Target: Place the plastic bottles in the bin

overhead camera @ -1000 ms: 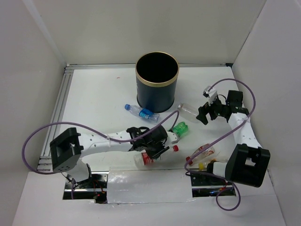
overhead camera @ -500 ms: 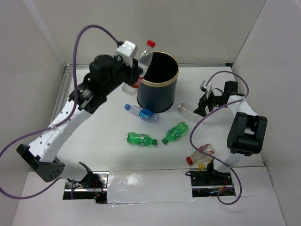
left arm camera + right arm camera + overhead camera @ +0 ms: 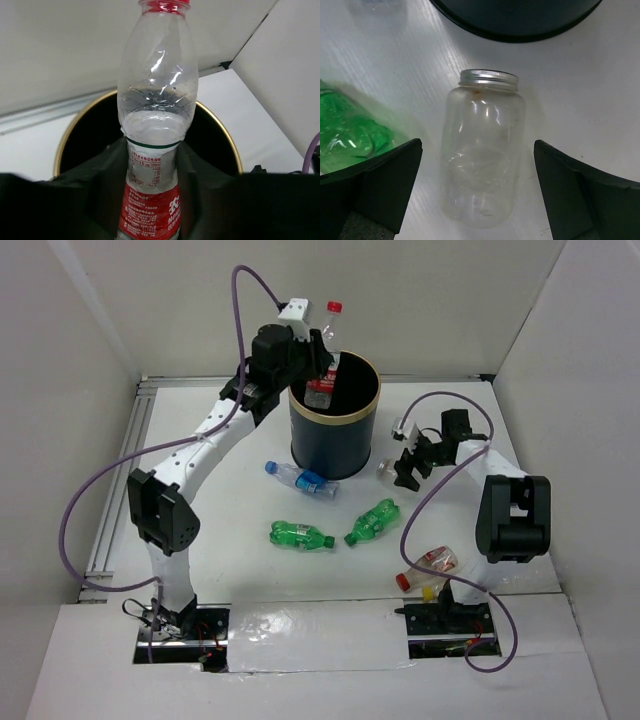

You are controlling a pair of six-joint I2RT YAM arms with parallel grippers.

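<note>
While suspended upright over the mouth of the bin [image 3: 334, 445], at upper centre of the top view: red-capped bottle [image 3: 325, 350], cap uppermost, pinched around its red label by the left pincer [image 3: 322, 375]. From the left wrist, red-capped bottle [image 3: 155, 110] rising between the black fingers [image 3: 107, 170] of the left pincer [image 3: 152, 170], with the gold-rimmed bin [image 3: 85, 145] directly behind and below.

At right centre, low over the counter [image 3: 200, 460]: right pincer [image 3: 405, 468], fingers spread wide to either side of a plain clear bottle [image 3: 388, 472]. From the right wrist, plain clear bottle [image 3: 482, 150] lying on its side, silver neck toward the foot of the bin [image 3: 520, 20], a clear gap to each finger of the right pincer [image 3: 477, 185].

Loose on the counter, mid-frame: blue-labelled bottle [image 3: 300, 480], just beside the bin; left green bottle [image 3: 300, 535] and right green bottle [image 3: 372, 521], near each other. At lower right: second red-capped bottle [image 3: 428, 565], on its side.
</note>
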